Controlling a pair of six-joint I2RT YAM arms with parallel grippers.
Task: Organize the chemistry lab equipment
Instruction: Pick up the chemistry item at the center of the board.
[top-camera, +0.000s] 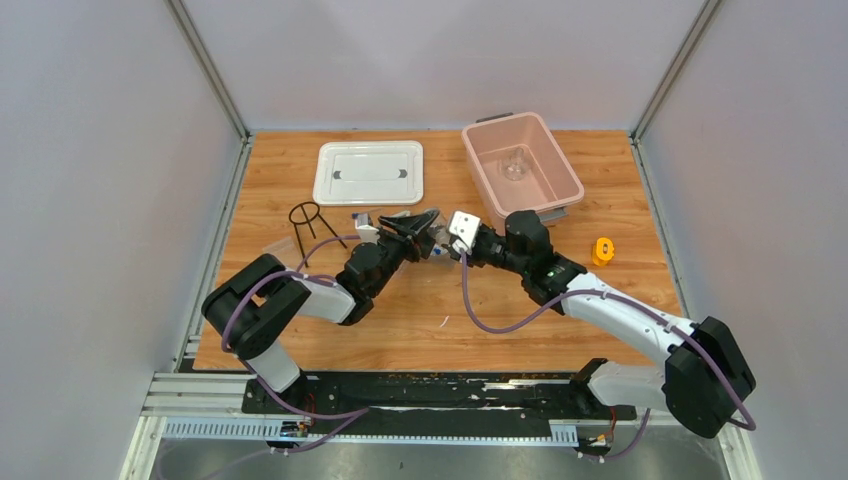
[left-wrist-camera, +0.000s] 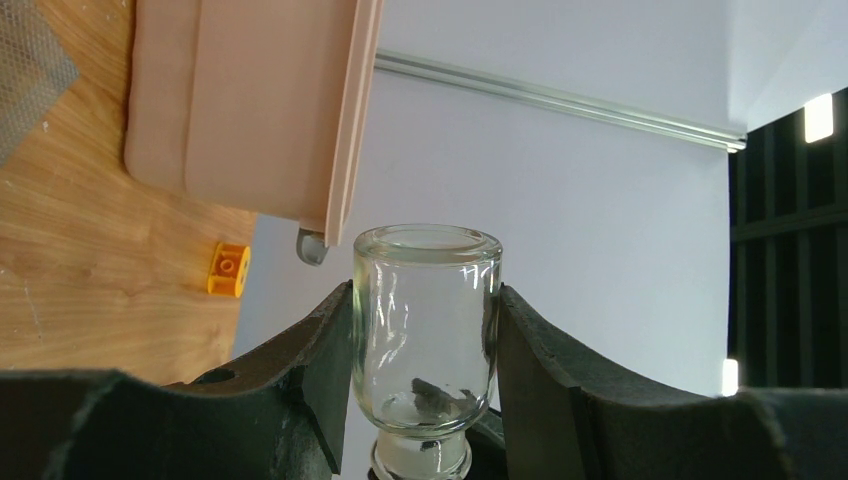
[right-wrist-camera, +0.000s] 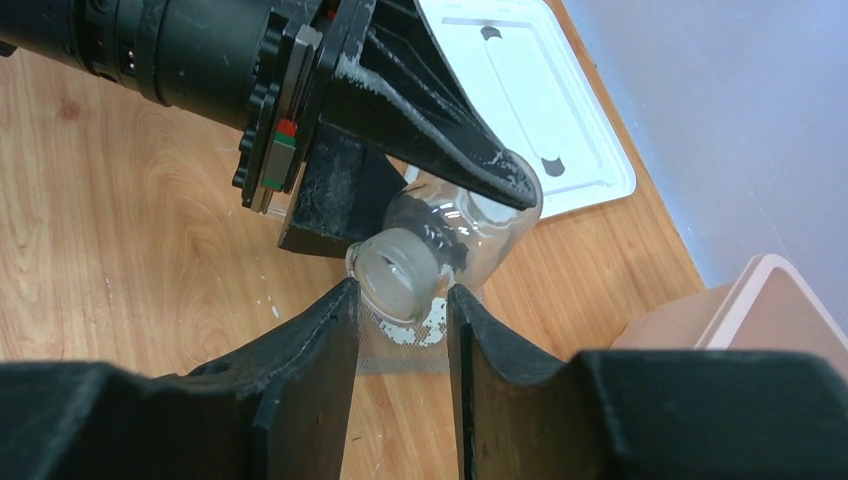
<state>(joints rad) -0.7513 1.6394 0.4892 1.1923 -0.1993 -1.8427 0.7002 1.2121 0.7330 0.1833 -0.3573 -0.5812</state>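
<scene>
A clear glass vessel (left-wrist-camera: 427, 320) with a narrow frosted neck is held above the table's middle. My left gripper (left-wrist-camera: 427, 300) is shut on its wide body, one finger on each side. My right gripper (right-wrist-camera: 402, 300) faces it, and its two fingers are part open at the frosted neck (right-wrist-camera: 392, 278). In the top view the two grippers meet at the vessel (top-camera: 438, 240). Under it on the wood lies a mesh square with a white patch (right-wrist-camera: 420, 340). A black wire ring tripod (top-camera: 310, 222) stands to the left.
The pink bin (top-camera: 480, 185) sits at the back right with a clear glass item (top-camera: 516, 165) inside. Its white lid (top-camera: 369, 172) lies at the back centre. A small orange object (top-camera: 601, 250) rests right of the right arm. A clear bag (top-camera: 275, 245) lies near the tripod.
</scene>
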